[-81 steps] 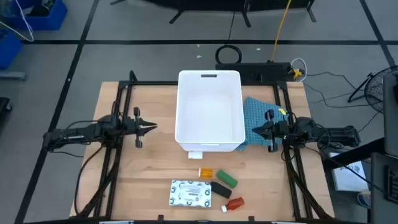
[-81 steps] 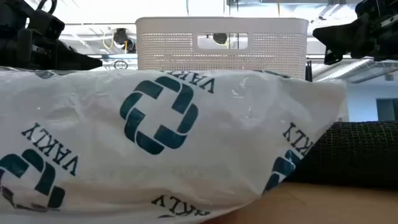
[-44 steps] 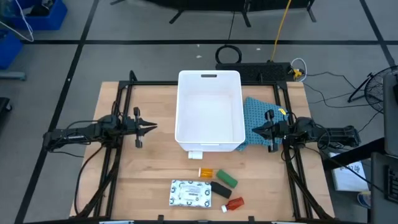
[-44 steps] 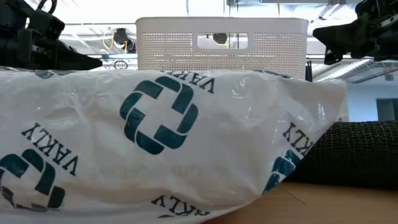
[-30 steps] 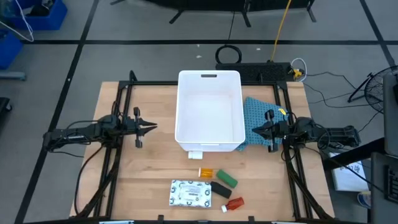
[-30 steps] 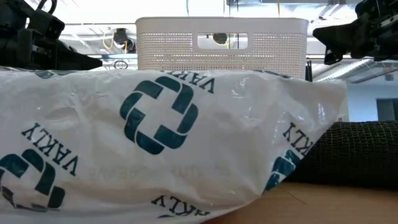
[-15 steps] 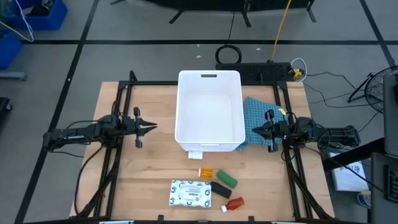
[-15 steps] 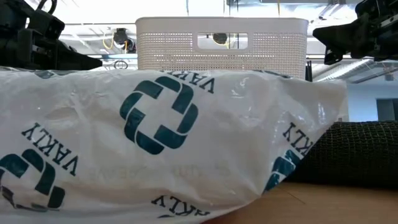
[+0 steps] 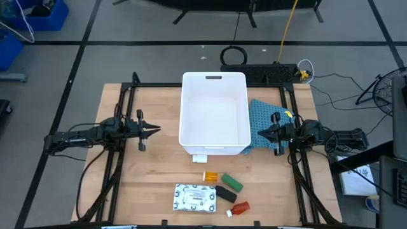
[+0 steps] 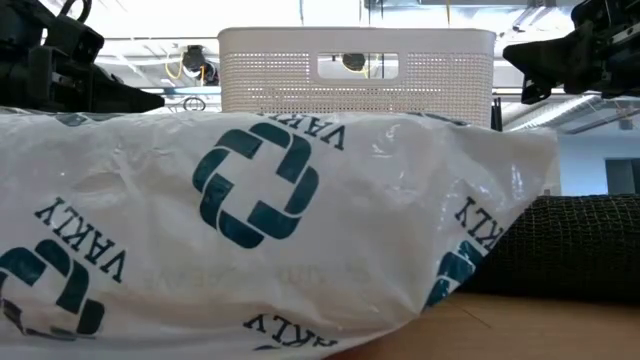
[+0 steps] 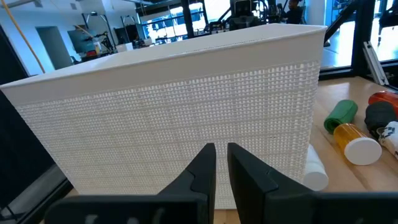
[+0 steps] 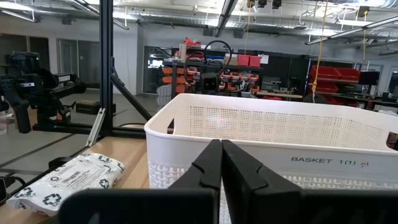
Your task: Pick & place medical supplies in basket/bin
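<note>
The white basket stands mid-table. Near the table's near edge lie the white printed packet, the orange-and-white vial, the green block, the black block and the red white-capped bottle. My left gripper hovers left of the basket, pointing at its wall, with only a thin slit between its fingers. My right gripper is shut and hovers right of the basket, over the blue cloth. In the low view the packet fills the foreground.
A small white cylinder lies against the basket's near wall. The blue patterned cloth lies flat, partly under the basket's right side. Black frame rails run along both table sides. Bare wood shows left of the basket and left of the packet.
</note>
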`<state>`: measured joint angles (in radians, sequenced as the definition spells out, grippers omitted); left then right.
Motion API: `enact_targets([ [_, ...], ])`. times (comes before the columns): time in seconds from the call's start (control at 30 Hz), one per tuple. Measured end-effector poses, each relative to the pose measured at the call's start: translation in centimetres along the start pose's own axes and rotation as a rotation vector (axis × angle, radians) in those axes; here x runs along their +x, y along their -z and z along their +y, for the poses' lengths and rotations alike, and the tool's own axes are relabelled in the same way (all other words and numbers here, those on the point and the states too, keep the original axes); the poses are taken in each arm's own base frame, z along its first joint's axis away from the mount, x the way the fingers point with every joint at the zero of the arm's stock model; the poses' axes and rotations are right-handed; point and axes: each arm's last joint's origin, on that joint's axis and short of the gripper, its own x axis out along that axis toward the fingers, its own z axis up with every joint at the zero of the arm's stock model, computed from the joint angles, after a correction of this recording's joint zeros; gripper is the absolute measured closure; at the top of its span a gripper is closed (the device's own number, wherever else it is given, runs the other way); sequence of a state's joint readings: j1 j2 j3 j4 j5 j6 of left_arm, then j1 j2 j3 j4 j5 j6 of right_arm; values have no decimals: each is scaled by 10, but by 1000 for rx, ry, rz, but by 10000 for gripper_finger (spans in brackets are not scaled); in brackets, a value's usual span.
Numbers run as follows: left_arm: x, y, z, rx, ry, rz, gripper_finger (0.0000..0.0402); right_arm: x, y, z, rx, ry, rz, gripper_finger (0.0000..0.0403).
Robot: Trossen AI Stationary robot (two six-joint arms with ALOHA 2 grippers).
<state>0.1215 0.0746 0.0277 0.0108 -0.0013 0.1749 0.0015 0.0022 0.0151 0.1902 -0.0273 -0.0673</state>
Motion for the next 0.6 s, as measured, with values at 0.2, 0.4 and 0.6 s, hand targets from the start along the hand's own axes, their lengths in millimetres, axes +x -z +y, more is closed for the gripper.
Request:
enact_targets([
  [0.2, 0, 0, 0, 0, 0, 0, 355, 0, 0, 0, 0, 0, 0, 403],
  [0.4, 0, 0, 0, 0, 0, 0, 355, 0, 0, 0, 0, 0, -1, 403],
  [0.6, 0, 0, 0, -6, 0, 0, 355, 0, -2, 0, 2, 2, -23, 403],
])
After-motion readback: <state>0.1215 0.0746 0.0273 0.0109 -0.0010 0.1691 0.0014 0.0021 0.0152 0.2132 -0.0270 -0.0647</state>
